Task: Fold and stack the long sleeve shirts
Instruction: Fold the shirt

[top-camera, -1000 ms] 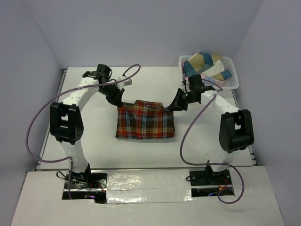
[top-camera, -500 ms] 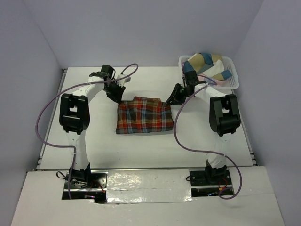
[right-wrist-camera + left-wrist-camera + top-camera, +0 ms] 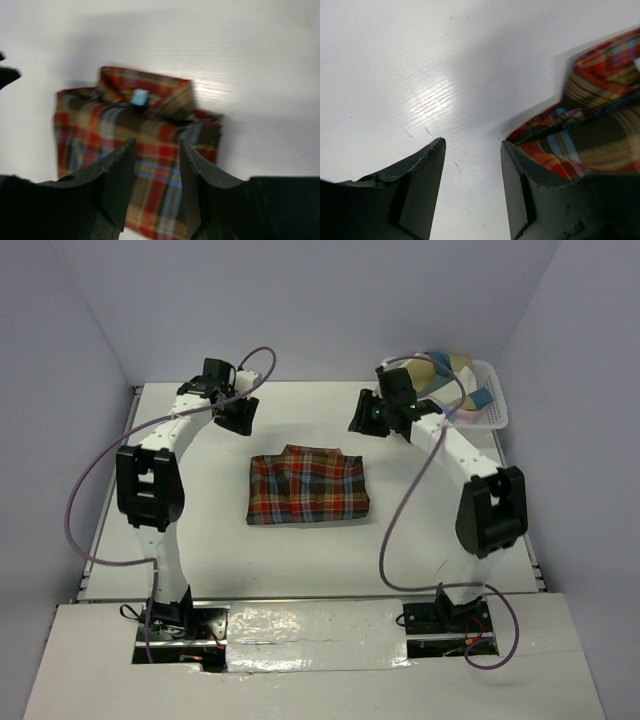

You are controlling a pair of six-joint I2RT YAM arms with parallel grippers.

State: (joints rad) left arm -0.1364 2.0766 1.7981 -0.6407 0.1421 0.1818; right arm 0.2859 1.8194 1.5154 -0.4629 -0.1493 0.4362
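We see one folded plaid shirt (image 3: 307,487) lying flat at the middle of the table (image 3: 300,560), collar toward the far edge, with a small blue label showing inside the collar. Both arms reach over the far half of the table, one on each side of the shirt and clear of it.

The left gripper (image 3: 240,417) hangs beyond the shirt's far left corner. In its wrist view its fingers (image 3: 422,190) stand moderately apart with bare table between them, and the shirt's edge sits just beside the right finger.

The right gripper (image 3: 365,418) hangs beyond the far right corner. Its jaws are also parted, more narrowly, and grip no cloth; its wrist view looks down on the collar from above.

A white basket (image 3: 497,410) sits in the far right corner, heaped with blue, tan and white cloth (image 3: 440,375). The right arm's wrist overlaps its left end in the top view. Purple cables (image 3: 400,510) loop off both arms, the right one hanging beside the shirt's right edge.
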